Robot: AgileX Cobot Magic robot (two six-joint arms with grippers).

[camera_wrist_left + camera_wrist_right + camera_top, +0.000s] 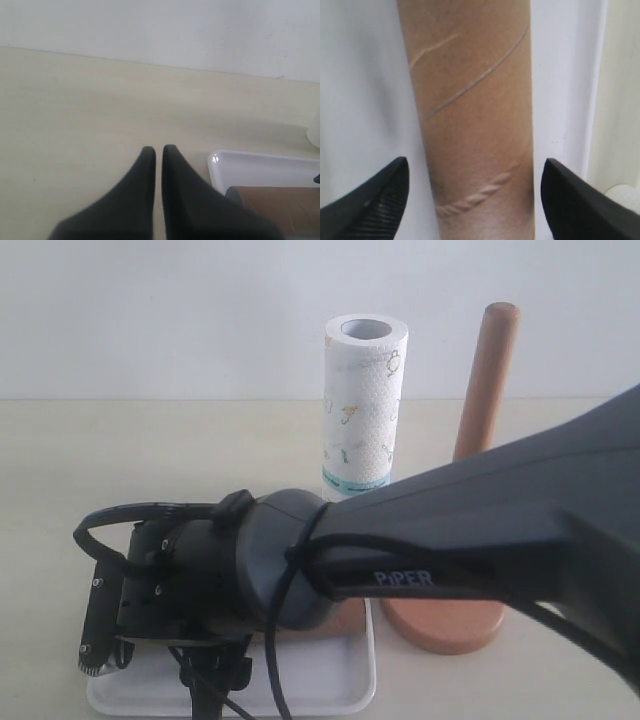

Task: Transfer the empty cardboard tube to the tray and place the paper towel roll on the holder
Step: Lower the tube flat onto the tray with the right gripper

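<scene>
The empty cardboard tube [472, 110] lies flat on the white tray [360, 100], brown with spiral seams. My right gripper [475, 165] hangs over it, open, one finger on each side with a gap to the tube on both. In the exterior view this gripper [100, 630] reaches across over the tray [320, 690], and only a bit of the tube [345, 620] shows under the arm. The paper towel roll [365, 405] stands upright behind the tray. The wooden holder [485, 380] stands bare to its right. My left gripper [159, 149] is shut and empty above the table, beside the tray [260, 167].
The right arm's dark body [480, 530] crosses the front of the scene and hides most of the tray and part of the holder's round base [445, 625]. A pale wall runs behind the beige table [75, 110].
</scene>
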